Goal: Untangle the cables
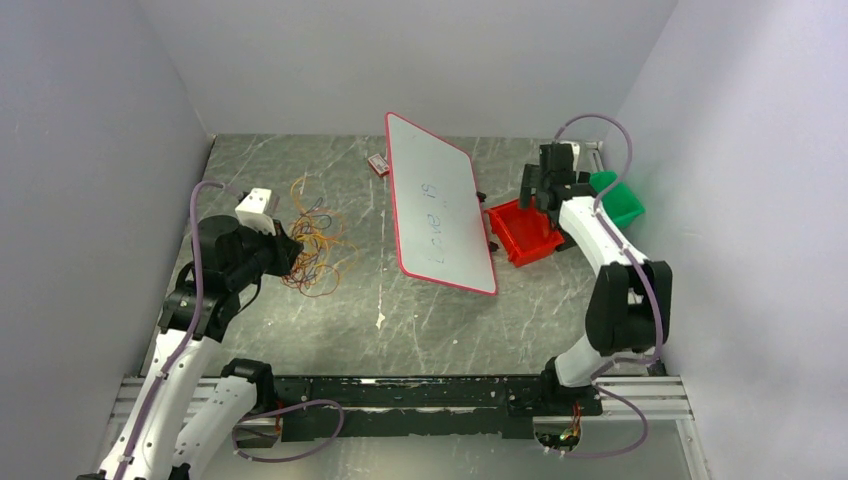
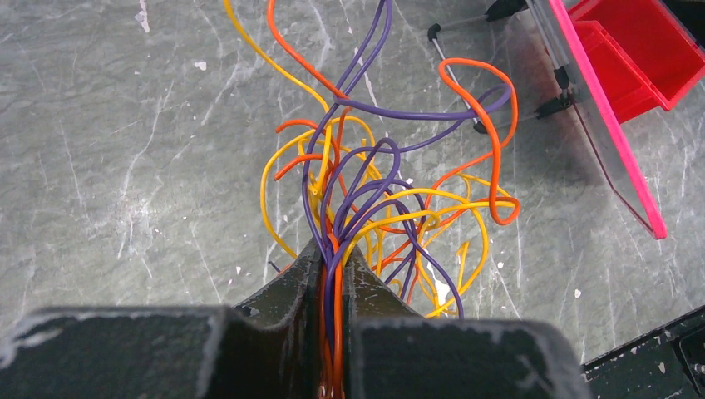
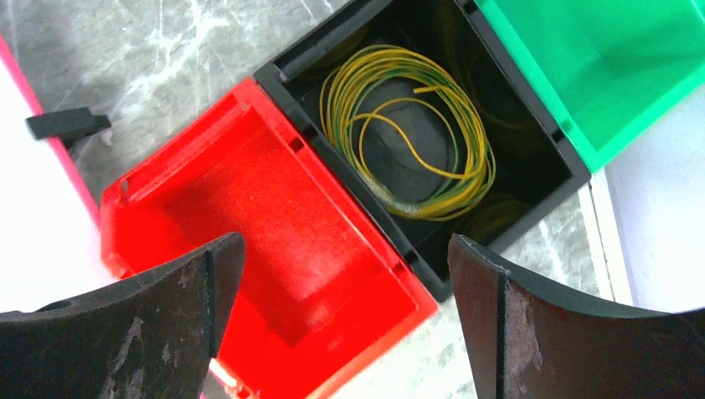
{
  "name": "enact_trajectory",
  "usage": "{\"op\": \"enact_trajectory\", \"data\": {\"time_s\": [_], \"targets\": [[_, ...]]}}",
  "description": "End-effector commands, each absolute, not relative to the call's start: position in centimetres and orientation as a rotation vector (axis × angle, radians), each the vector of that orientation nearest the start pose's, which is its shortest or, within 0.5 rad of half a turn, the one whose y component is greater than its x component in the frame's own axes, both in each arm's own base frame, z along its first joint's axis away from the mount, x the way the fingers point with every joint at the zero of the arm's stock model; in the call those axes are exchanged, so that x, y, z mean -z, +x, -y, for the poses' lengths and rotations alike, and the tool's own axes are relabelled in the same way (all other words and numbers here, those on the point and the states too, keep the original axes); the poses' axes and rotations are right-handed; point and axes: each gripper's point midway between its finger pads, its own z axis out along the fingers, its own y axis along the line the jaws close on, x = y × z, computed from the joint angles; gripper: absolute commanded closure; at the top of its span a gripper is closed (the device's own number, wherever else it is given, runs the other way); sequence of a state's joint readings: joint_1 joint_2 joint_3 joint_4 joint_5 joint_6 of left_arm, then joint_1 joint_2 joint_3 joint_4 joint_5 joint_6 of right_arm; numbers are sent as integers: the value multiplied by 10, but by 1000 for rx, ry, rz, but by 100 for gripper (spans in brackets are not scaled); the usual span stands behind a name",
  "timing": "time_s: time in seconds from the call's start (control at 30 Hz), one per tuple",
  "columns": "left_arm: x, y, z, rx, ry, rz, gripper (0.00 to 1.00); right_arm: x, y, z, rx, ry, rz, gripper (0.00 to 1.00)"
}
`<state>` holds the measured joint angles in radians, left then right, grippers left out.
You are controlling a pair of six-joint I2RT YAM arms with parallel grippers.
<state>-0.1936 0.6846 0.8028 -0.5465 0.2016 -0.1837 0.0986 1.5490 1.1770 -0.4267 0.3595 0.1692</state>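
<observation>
The cables (image 1: 316, 252) lie as one tangle of thin orange, yellow and purple loops on the left of the table. My left gripper (image 1: 290, 252) sits at the tangle's near-left edge. In the left wrist view the left gripper (image 2: 335, 249) is shut on the cables (image 2: 378, 199), with orange and purple strands pinched between its fingers. My right gripper (image 1: 528, 198) hovers over the bins at the back right. In the right wrist view it (image 3: 345, 249) stands wide open with nothing in it. A coiled yellow-green cable (image 3: 465, 179) lies in the black bin (image 3: 342, 176).
A pink-rimmed whiteboard (image 1: 440, 205) leans on small feet in the middle of the table. A red bin (image 1: 525, 232), the black bin and a green bin (image 1: 620, 200) stand side by side at the back right. A small red-and-white object (image 1: 378, 164) lies at the back.
</observation>
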Motion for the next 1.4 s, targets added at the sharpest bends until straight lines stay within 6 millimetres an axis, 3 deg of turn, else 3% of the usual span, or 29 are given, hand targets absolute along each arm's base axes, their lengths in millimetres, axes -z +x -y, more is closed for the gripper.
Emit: {"op": "enact_trajectory", "data": {"time_s": [0.0,0.17,0.37,0.7,0.93,1.17,1.37], "targets": [[-237,248,92,441,133,-1976,89,-116,420,15,333,148,-2415,3],[-237,247,91,438,133,-1969,89,-92,429,20,407,72,-2503,3],[-237,248,91,437,134,-1971,89,-83,426,25,456,35,-2542,3],[-237,247,92,442,138,-1967,89,-59,408,-5,226,106,-2629,5],[-242,246,91,439,129,-1950,90,-64,397,-25,102,133,-2631,5],[-296,237,80,393,104,-1890,91,-68,375,-47,-11,122,-2620,5],[-340,222,74,384,91,-1807,90,-68,359,-82,-110,71,-2618,2]]}}
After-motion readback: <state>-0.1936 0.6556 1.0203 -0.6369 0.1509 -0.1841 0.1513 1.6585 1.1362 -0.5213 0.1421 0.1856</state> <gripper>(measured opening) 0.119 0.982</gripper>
